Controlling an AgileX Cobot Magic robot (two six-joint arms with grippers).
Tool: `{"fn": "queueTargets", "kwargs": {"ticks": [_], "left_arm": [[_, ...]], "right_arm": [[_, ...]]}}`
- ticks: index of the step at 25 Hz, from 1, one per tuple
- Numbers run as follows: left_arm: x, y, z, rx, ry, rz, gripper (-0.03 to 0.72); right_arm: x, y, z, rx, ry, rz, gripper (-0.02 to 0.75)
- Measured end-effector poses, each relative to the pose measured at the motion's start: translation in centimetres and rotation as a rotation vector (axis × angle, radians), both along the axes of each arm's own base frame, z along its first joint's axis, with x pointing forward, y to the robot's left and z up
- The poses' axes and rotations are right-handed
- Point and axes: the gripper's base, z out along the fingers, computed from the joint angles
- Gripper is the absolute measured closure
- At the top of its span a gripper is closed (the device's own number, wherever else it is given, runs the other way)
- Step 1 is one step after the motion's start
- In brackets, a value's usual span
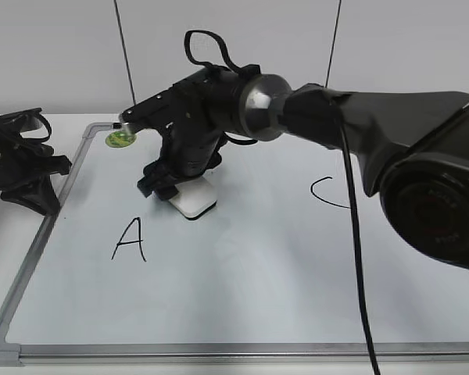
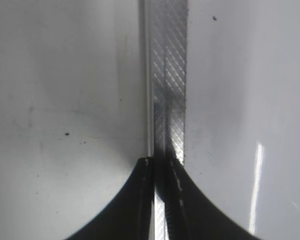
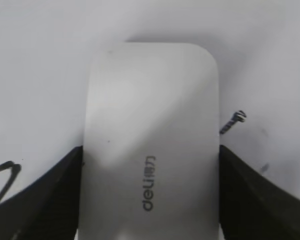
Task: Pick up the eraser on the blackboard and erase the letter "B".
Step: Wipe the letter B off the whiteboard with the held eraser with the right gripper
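Right end effector (image 1: 174,190) clamped on eraser (image 1: 195,198), flat on blackboard (image 1: 242,273)

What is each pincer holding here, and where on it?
The right pincer grips the eraser across its two long sides, near the lettered end, down on the blackboard. The left pincer is shut on nothing.
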Motion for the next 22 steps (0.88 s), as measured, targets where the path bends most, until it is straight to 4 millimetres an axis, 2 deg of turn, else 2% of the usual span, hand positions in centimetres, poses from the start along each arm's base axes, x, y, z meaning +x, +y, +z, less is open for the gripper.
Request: {"fn": "queueTargets", "kwargs": {"ticks": [11, 19, 22], "left_arm": [[0.0, 0.0, -0.1, -0.003, 0.002, 0.002, 0.642], [0.0, 0.0, -0.1, -0.005, 0.002, 0.003, 0.642], [0.0, 0.0, -0.1, -0.005, 0.002, 0.003, 0.642]], "right_arm": [[3.3, -5.1, 0.1, -0.04, -0.009, -0.217, 0.205], [3.4, -6.1, 0.9, -0.089, -0.012, -0.238, 0.205], [2.9, -6.8, 2.8, -0.106, 0.003, -0.257, 0.205]]}}
